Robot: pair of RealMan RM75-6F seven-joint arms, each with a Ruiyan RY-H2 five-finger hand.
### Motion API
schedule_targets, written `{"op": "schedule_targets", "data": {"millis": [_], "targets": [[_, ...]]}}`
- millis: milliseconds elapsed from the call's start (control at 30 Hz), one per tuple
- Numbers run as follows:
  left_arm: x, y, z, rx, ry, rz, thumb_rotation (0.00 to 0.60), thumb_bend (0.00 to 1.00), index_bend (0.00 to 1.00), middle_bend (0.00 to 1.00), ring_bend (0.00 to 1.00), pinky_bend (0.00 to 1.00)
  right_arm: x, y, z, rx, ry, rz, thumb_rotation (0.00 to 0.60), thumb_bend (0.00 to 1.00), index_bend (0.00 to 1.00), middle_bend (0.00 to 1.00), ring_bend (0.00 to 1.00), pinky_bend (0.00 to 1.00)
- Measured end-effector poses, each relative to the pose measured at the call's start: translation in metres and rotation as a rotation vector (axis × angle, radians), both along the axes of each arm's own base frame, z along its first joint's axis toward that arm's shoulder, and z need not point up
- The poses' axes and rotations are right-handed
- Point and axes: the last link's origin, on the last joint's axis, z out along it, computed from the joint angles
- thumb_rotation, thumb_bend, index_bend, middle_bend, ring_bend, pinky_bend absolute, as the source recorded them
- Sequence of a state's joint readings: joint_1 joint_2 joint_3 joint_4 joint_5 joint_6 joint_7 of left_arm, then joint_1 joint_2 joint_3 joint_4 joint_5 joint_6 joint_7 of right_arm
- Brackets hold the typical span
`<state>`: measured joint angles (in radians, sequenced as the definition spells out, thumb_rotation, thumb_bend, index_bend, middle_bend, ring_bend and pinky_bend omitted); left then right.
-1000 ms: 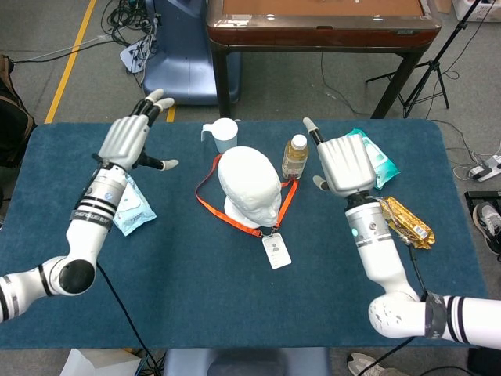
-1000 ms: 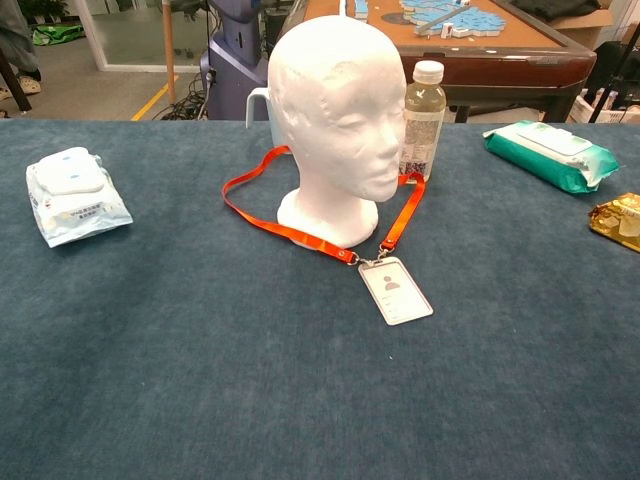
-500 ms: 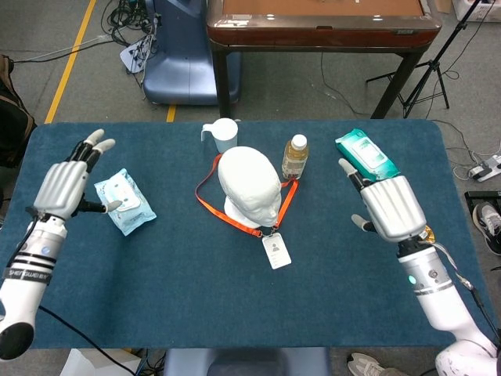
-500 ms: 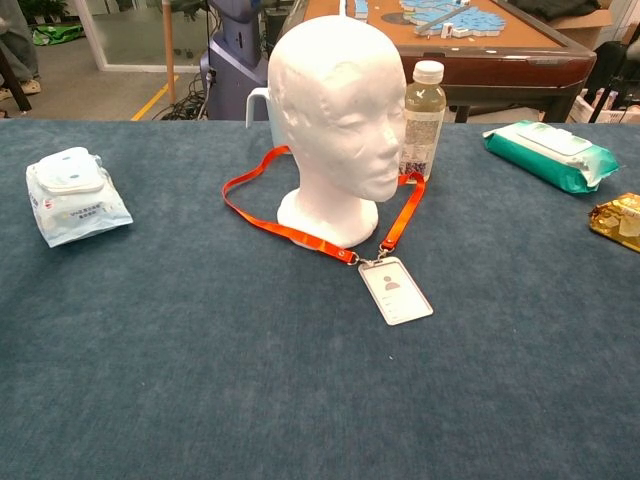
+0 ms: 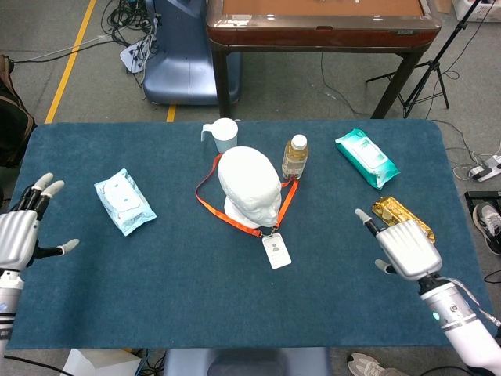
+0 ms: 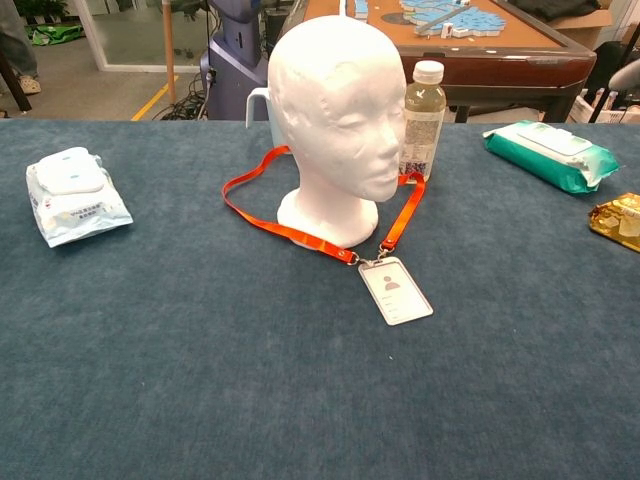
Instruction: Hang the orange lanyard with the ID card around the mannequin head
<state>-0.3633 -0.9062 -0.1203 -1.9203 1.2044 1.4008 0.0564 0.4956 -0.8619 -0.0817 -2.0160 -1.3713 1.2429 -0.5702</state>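
Both hands are raised well above the near corners of the desk (image 5: 235,313), well apart from the work: the left hand (image 5: 17,235) at the near left edge with fingers spread and nothing in it, the right hand (image 5: 405,247) near the right edge, fingers partly extended and empty, just beside a gold snack packet (image 5: 401,216).

In the middle of the desk the orange lanyard (image 6: 300,232) loops around the base of the white mannequin head (image 6: 335,110), lying on the cloth, with the ID card (image 6: 395,290) flat in front toward the near edge. By my reading the hanging looks done.

Little remains to go wrong except disturbance. A careless sweep of the right hand could knock the packet off the right edge. Any reach back to the centre risks tipping the light foam head or the water bottle (image 6: 422,120) just behind the strap. A wipes pack (image 6: 72,195) lies toward the left edge, a green one (image 6: 548,152) at the far right.
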Motion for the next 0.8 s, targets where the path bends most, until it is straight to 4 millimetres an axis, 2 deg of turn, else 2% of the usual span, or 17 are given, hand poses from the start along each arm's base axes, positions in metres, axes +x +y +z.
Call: {"op": "schedule_targets", "data": {"millis": [167,333,533,800], "targets": [[-0.013,-0.018,-0.004,0.013,-0.013,0.009,0.6,0.16,0.08,0.06,0.08,0.25,-0.005,-0.003,-0.025,0.101,0.044,-0.033,0.6,0.44,0.1,0.9,0.98,1.0],[-0.018,-0.034,-0.009,0.013,-0.015,-0.004,0.6,0.17,0.09,0.06,0.08,0.25,-0.006,-0.012,-0.052,0.181,0.076,-0.062,0.6,0.59,0.1,1.0,1.0,1.0],[-0.019,-0.042,-0.013,0.001,-0.032,-0.017,0.6,0.19,0.1,0.06,0.08,0.25,0.001,-0.027,-0.087,0.262,0.095,-0.071,0.6,0.77,0.1,1.0,1.0,1.0],[-0.022,-0.043,-0.016,-0.019,-0.024,-0.012,0.6,0.2,0.1,0.06,0.08,0.25,0.017,-0.045,-0.132,0.351,0.104,-0.087,0.6,0.8,0.1,1.0,1.0,1.0]]}}
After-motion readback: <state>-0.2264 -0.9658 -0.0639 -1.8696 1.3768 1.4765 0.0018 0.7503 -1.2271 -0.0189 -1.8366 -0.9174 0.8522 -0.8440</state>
